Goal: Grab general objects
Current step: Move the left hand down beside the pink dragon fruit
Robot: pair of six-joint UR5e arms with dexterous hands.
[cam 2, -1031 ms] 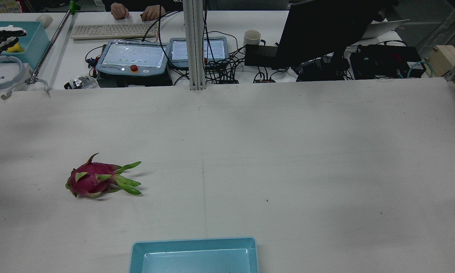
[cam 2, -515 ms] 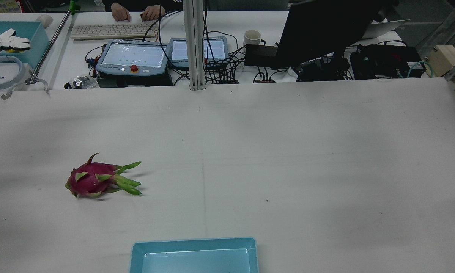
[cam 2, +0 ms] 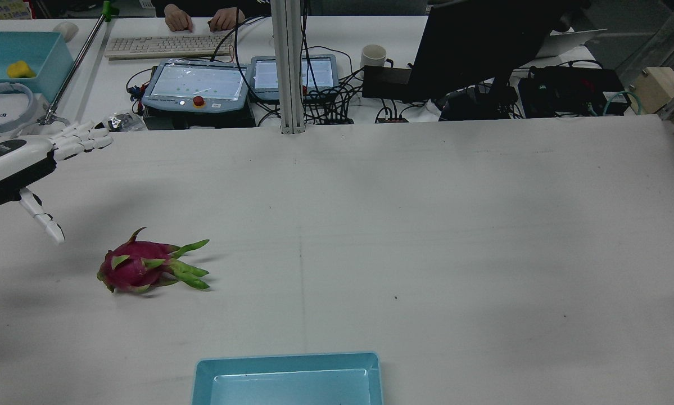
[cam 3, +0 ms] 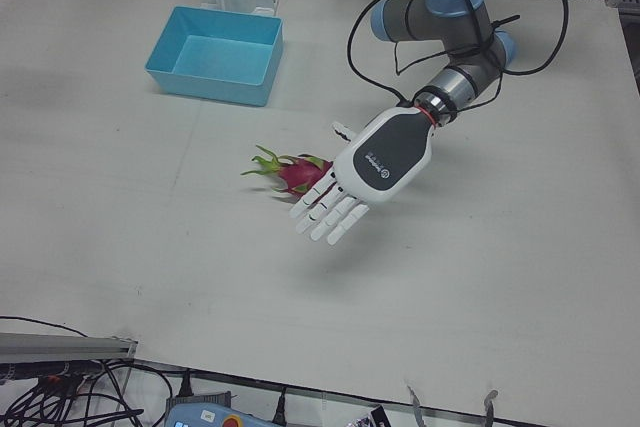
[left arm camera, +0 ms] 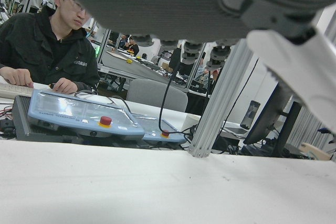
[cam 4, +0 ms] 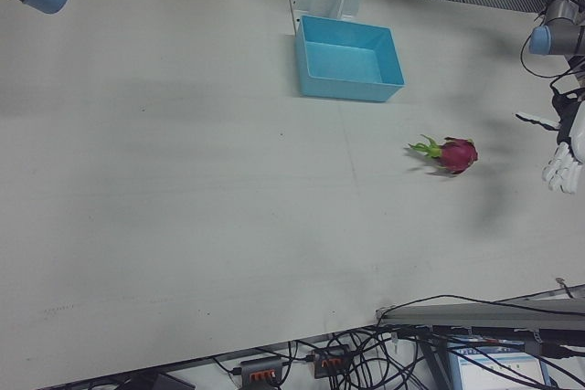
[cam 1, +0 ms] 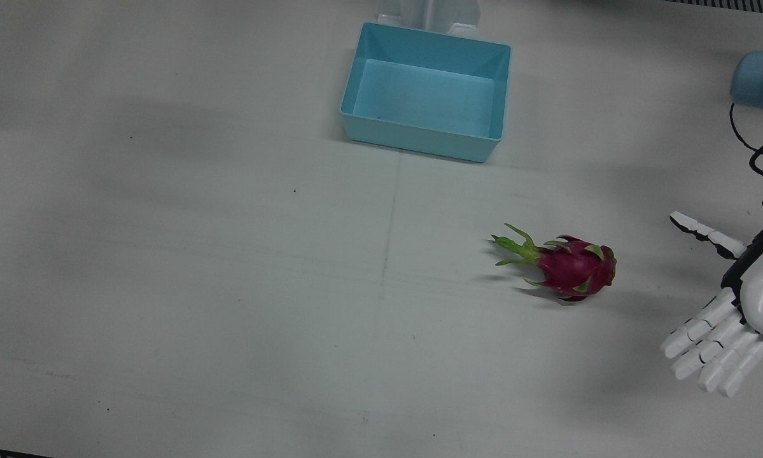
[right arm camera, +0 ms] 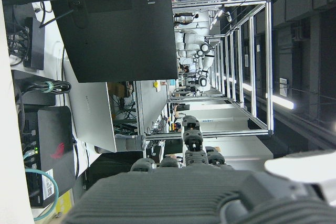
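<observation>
The left hand (cam 2: 27,154) is being brought in at the left edge of the rear view, where only its tips were showing a moment ago. It is being held wide open and empty. The fruit (cam 2: 137,267) is lying untouched on the desk (cam 2: 426,225) at lower left, so the grasp is only being approached.

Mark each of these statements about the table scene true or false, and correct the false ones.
1. The dragon fruit lies on the table, outside the blue bin. True.
2. The left hand is closed around the fruit. False: its fingers are spread and it holds nothing, apart from the fruit.
3. The blue bin holds a second fruit. False: nothing is in it.
4. The fruit's green leafy end points toward the middle of the table. True.
5. The right hand rests on the fruit. False: the table views do not show the right hand at all.
</observation>
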